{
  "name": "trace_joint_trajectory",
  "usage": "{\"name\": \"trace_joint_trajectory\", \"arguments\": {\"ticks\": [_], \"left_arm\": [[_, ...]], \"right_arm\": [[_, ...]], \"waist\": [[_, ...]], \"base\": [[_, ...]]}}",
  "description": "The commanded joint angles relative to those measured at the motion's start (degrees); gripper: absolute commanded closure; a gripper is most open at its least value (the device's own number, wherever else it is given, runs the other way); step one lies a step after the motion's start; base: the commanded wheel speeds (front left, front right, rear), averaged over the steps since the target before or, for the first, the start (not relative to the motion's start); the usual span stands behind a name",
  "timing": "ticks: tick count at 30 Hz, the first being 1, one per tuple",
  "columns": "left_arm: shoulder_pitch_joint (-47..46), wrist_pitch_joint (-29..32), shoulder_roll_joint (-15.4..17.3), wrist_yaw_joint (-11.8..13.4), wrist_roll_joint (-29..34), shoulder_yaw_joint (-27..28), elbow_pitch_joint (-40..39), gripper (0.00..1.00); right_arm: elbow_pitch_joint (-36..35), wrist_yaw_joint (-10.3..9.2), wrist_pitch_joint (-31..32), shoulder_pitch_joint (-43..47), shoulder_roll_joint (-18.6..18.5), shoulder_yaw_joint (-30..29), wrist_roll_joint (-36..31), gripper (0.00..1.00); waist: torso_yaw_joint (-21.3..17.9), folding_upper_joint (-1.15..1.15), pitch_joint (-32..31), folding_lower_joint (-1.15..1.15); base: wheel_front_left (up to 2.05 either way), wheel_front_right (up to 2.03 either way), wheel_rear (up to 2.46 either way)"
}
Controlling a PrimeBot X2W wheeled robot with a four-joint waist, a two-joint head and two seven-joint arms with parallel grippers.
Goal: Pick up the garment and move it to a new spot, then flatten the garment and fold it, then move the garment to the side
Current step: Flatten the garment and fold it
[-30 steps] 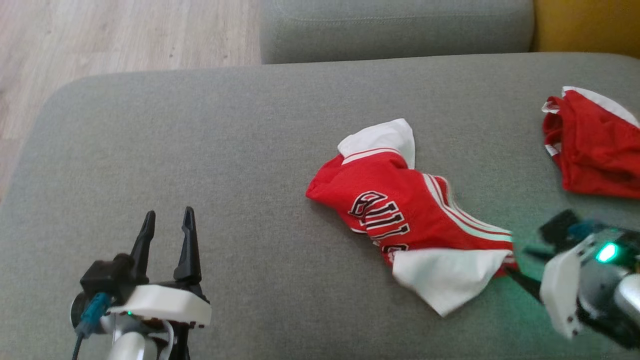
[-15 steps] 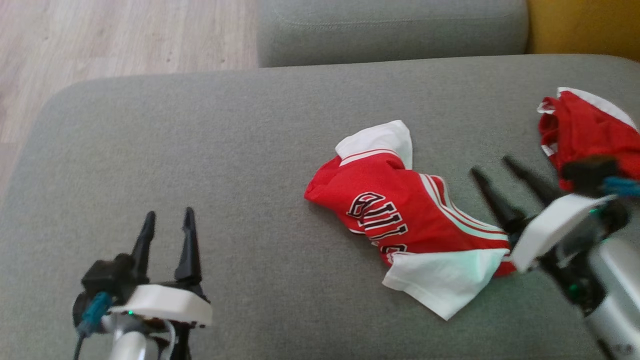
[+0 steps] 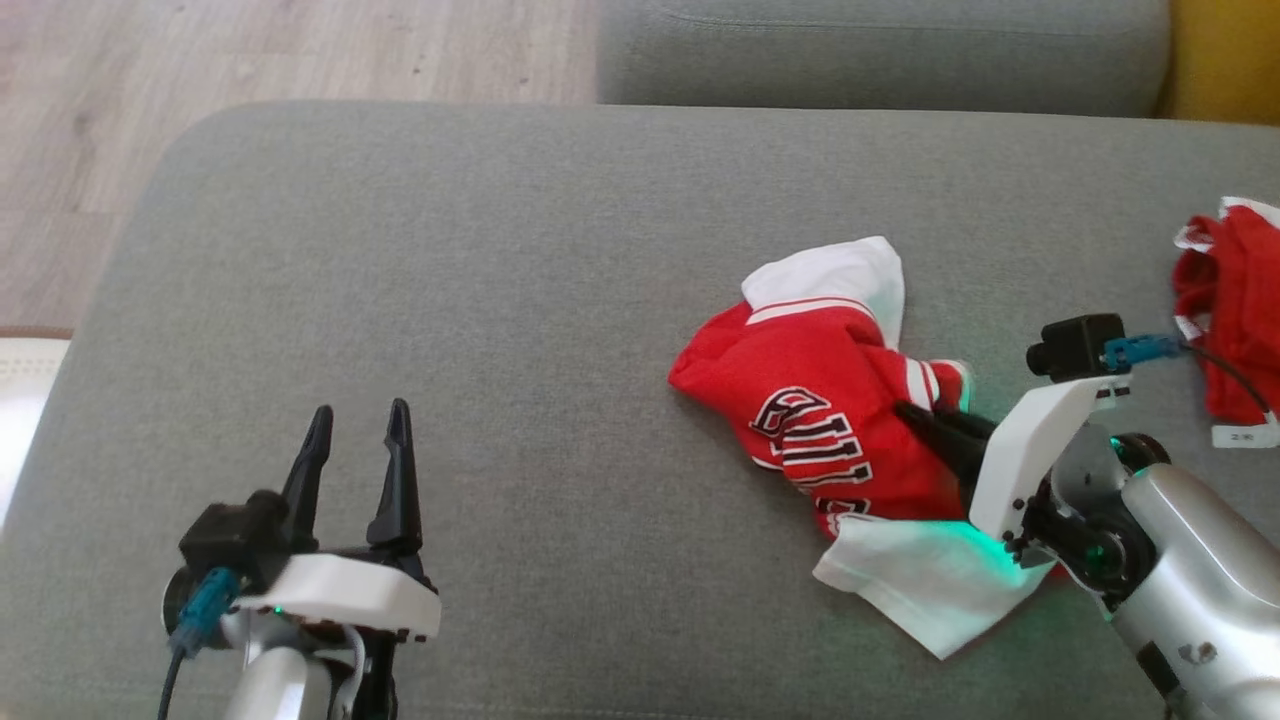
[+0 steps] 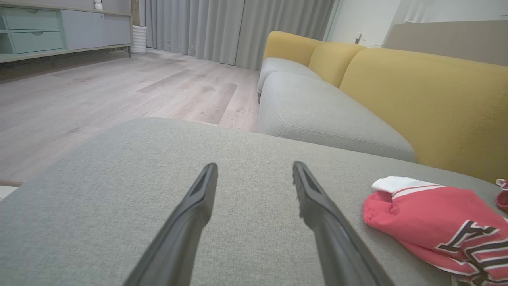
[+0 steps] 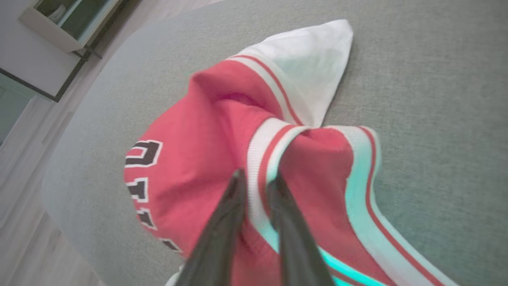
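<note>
Garment [image 3: 800, 370], a crumpled red jersey with white panels, striped trim and black lettering, is lying right of centre on the broad grey fabric sofa cushion [image 3: 500, 250]. In the head view, the right gripper [image 3: 925, 418] is reaching into the garment's right edge with its dark fingers pressed into the red cloth. The left gripper [image 3: 360, 408] is hovering low at the left, well apart from the garment, with its jaws standing apart and holding nothing. A second bunched red cloth with white edging [image 3: 1235, 320] is sitting at the far right edge.

Left wrist view: the left gripper [image 4: 254, 167] is pointing across bare grey cushion [image 4: 119, 178] with its fingers spread wide. The garment [image 4: 428, 214] is lying off to the right. A mustard-yellow sofa backrest [image 4: 416, 99] is rising behind.

Right wrist view: the right gripper [image 5: 258, 174] is pinching a fold of the garment [image 5: 198, 131], with its fingers nearly together on the white-and-red striped band. The rest of the cloth is resting on the cushion [image 5: 436, 79].
</note>
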Motion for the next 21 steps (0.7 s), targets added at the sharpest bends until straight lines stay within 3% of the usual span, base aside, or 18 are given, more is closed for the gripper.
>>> {"name": "trace_joint_trajectory", "arguments": {"ticks": [1, 6, 11, 21], "left_arm": [[-2.7, -0.7, 0.2, 0.2, -0.2, 1.9, -1.7, 0.0], [-2.4, -0.7, 0.2, 0.2, -0.3, 1.8, -1.6, 0.0], [-2.1, -0.7, 0.2, 0.2, -0.1, 2.1, -1.6, 0.0], [-3.0, -0.7, 0.2, 0.0, 0.0, 0.8, -1.9, 0.0]], "right_arm": [[-2.0, 0.42, -0.3, -1.8, -1.7, 0.6, 0.7, 1.0], [-4.9, 0.42, -7.1, -4.9, -3.6, 1.8, 0.5, 1.0], [-5.5, 0.42, -14.8, -10.5, -3.1, 2.1, -1.3, 1.0], [12.9, 0.42, -20.2, -20.0, -2.7, -7.7, -4.2, 1.0]], "waist": [[0.4, 0.0, -0.2, 0.0], [1.3, 0.0, -0.8, 0.0], [1.6, 0.0, -1.2, 0.0], [3.0, 0.0, 0.9, 0.0]], "base": [[0.0, 0.0, 0.0], [0.0, 0.0, 0.0], [0.0, 0.0, 0.0], [0.0, 0.0, 0.0]]}}
